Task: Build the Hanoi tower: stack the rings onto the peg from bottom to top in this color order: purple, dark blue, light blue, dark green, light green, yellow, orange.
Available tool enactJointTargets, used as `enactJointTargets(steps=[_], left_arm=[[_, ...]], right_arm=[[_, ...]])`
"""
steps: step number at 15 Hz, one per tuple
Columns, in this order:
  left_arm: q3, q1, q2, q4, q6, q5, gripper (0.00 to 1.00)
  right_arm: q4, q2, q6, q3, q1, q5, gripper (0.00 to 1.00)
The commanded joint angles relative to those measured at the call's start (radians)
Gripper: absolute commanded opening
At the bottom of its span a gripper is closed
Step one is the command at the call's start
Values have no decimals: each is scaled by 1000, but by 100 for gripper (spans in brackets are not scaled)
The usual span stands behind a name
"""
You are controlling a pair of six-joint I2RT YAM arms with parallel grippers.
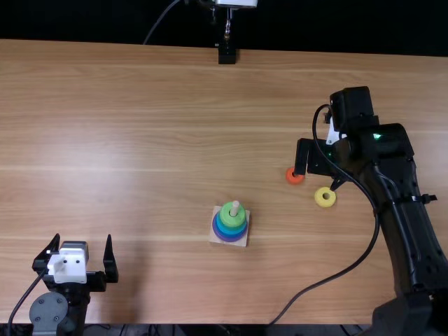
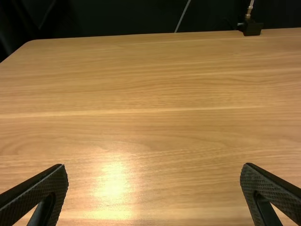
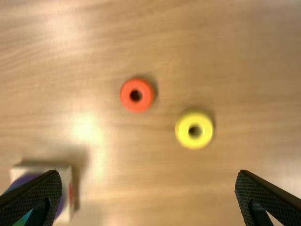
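Note:
In the top view the left gripper (image 1: 82, 239) stands open at the lower left; its fingers flank bare wood in the left wrist view (image 2: 154, 165). The right gripper (image 1: 318, 178) is above the orange ring (image 1: 293, 177) and yellow ring (image 1: 325, 202), which lie flat and apart. Its open fingers frame both the orange ring (image 3: 125, 96) and yellow ring (image 3: 202, 141) from above in the right wrist view; the gripper (image 3: 148, 173) holds nothing. On the peg (image 1: 235, 205) a light green ring (image 1: 228, 218) tops blue and purple rings; any dark green ring cannot be told apart.
The square wooden base (image 1: 239, 241) stands near the table's middle, left of the loose rings. A cable from the right arm curves over the table right of it. A black stand (image 1: 227, 54) is at the far edge.

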Motion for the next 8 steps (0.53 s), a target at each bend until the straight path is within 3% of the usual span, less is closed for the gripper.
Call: enactJointTargets(steps=[1, 3, 7, 8], left_arm=[[-107, 13, -11, -66, 3, -1, 100], [-107, 13, -11, -66, 3, -1, 100], [-107, 13, -11, -66, 3, -1, 100], [-107, 11, -11, -66, 3, -1, 100]], right_arm=[[61, -1, -54, -62, -39, -6, 100], [141, -3, -62, -149, -60, -3, 100], [153, 3, -165, -249, -62, 5, 100], [151, 8, -172, -247, -62, 5, 100]])
